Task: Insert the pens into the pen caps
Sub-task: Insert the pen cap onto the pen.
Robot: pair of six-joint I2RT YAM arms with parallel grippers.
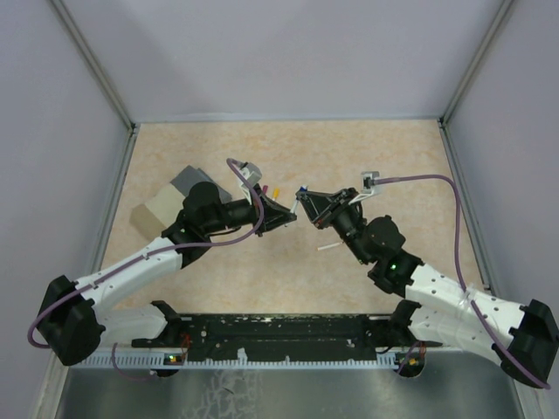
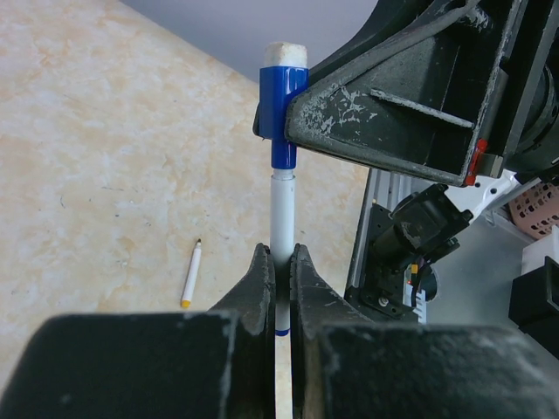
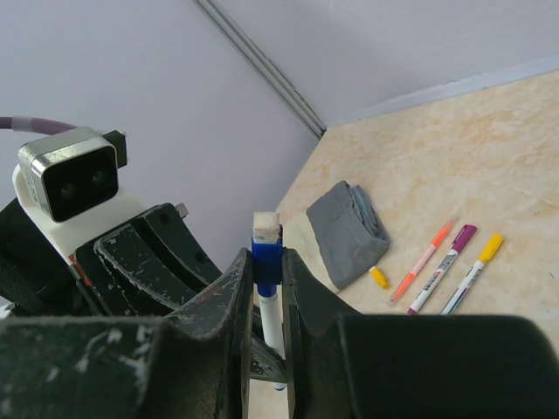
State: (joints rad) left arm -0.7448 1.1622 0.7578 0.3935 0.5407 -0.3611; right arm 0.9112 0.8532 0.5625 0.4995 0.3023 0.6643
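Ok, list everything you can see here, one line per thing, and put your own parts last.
table: one, beige marbled, under everything
cloth: one, beige and grey, left side of the table
held pen: one, white barrel, in mid-air between the arms
blue cap: one, blue, over that pen's far end
orange pen, magenta pen, yellow pen: one each, lying side by side near the cloth
loose cap: one, yellow, next to the cloth
loose pen: one, white with a yellow end, lying alone
left gripper: one, black, shut on the held pen
right gripper: one, black, shut on the blue cap
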